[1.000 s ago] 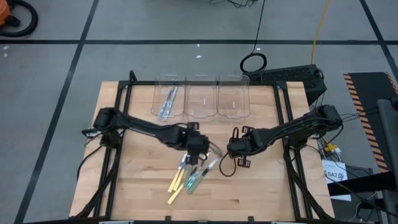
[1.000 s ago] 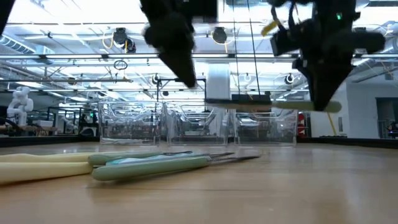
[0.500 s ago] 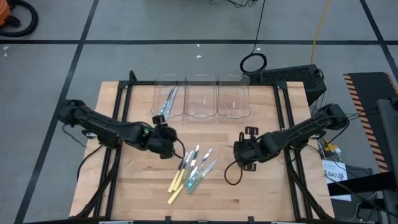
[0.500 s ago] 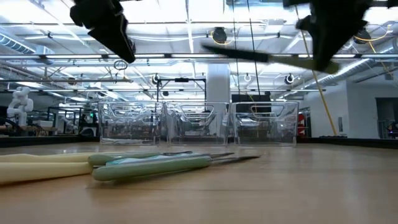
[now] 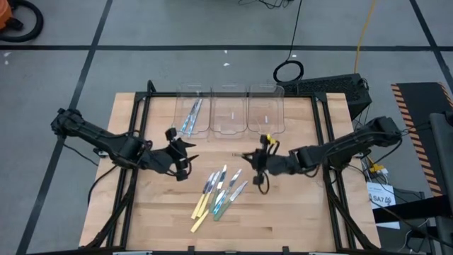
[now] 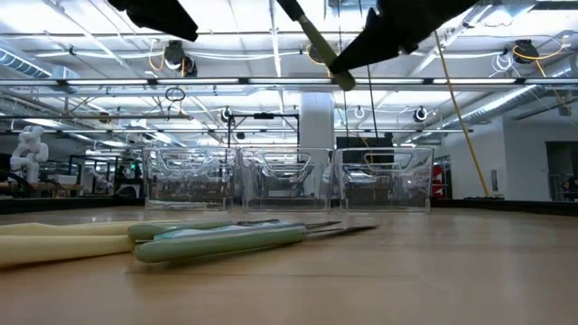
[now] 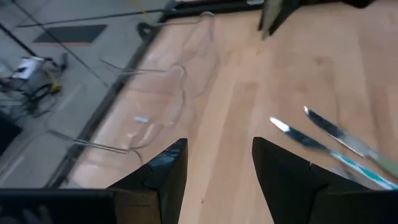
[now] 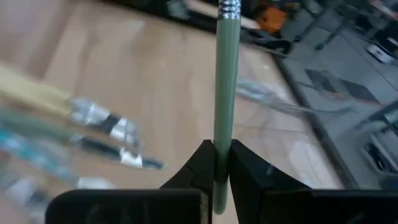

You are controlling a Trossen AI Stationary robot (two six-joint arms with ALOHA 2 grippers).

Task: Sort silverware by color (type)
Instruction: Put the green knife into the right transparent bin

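My right gripper (image 5: 259,161) is shut on a green-handled utensil (image 8: 225,74) and hovers over the table's middle, right of the pile. The utensil shows tilted high in the low view (image 6: 316,41). The other silverware (image 5: 218,191), with yellow, green and blue handles, lies flat on the wood near the near edge. Blue-handled pieces (image 5: 192,113) lie in the left clear bin. My left gripper (image 5: 178,150) is open and holds nothing, hovering left of the pile; its wrist view shows the fingers (image 7: 168,171) apart above bare wood. My right gripper pinches the green handle (image 8: 222,152) between its two fingers, toward the handle's free end, with the fingers across it. The short free end (image 6: 344,79) sticks out below the fingers. The utensil is lifted clear and tilted, its silvery collar (image 8: 229,7) pointing away from the gripper.
Three clear bins (image 5: 228,110) stand in a row along the far edge; the middle and right ones (image 5: 265,110) show only small labels. Bare wood lies between the bins and the pile. Black frame rails (image 5: 134,134) run along both table sides. Cables hang off the right edge.
My left gripper has drawn back from over the pile toward the table's left edge and has risen. My right gripper has lifted the green-handled utensil higher, turned about, and shifted slightly toward the far edge; the utensil has gone from level to steeply tilted.
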